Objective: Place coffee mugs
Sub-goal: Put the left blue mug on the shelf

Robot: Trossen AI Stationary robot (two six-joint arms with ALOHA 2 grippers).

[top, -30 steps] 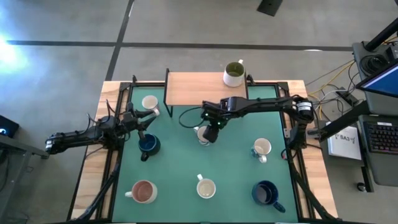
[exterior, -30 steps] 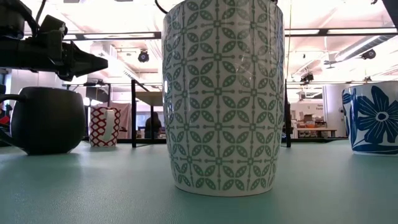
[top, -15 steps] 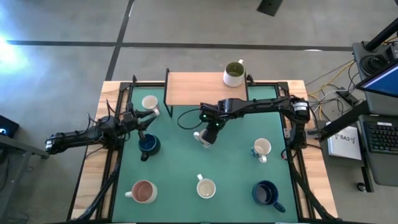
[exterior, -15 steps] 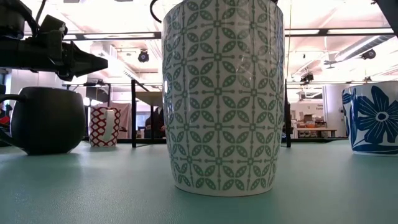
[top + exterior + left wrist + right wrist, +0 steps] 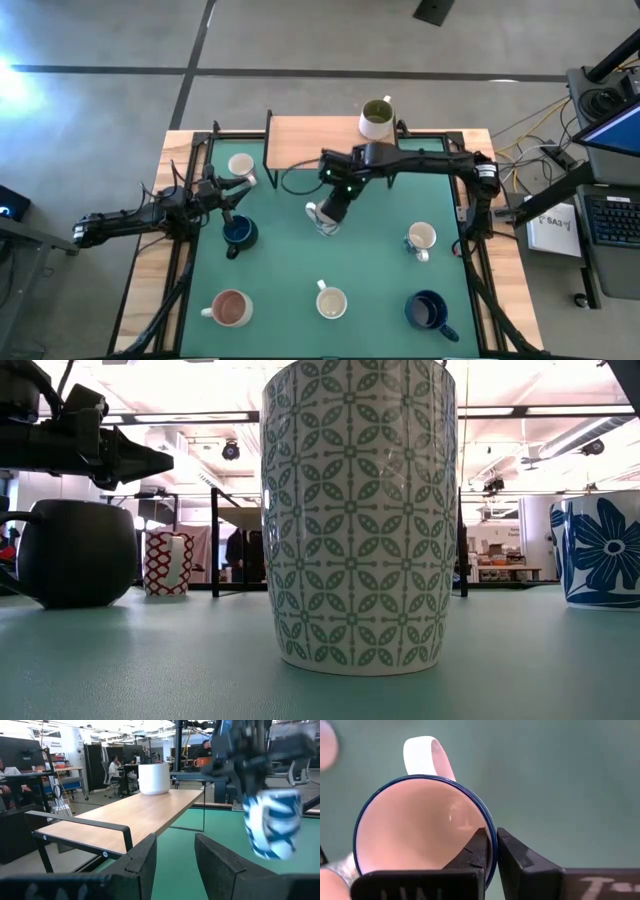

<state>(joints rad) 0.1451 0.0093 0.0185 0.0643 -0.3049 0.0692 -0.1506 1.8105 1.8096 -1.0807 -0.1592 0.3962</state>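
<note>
Green matting (image 5: 370, 260) covers the bench. At the left edge the left hand (image 5: 226, 195) hovers just above a dark blue mug (image 5: 238, 233), its fingers (image 5: 142, 857) parted with nothing between them. Near it, toward the back, stands a cream mug (image 5: 240, 165); at the front left sits a mug with a pink-brown inside (image 5: 231, 308).

Near the middle, the right hand (image 5: 333, 208) is clamped on the rim of a white mug with a blue pattern (image 5: 322, 217): one finger (image 5: 475, 852) lies inside the blue-edged rim, the other outside, the wall pinched between them. In the left wrist view this mug (image 5: 272, 822) hangs clear of the matting, tilted. Its white handle (image 5: 422, 752) points away from the fingers.

Behind it a wooden shelf (image 5: 310, 143) carries a white mug with an olive-green inside (image 5: 376, 119). At the front centre stands a patterned white mug (image 5: 331, 301), which fills the low view (image 5: 355, 510). To the right are a white mug (image 5: 421, 239) and, at the front, a second dark blue mug (image 5: 428, 310).
</note>
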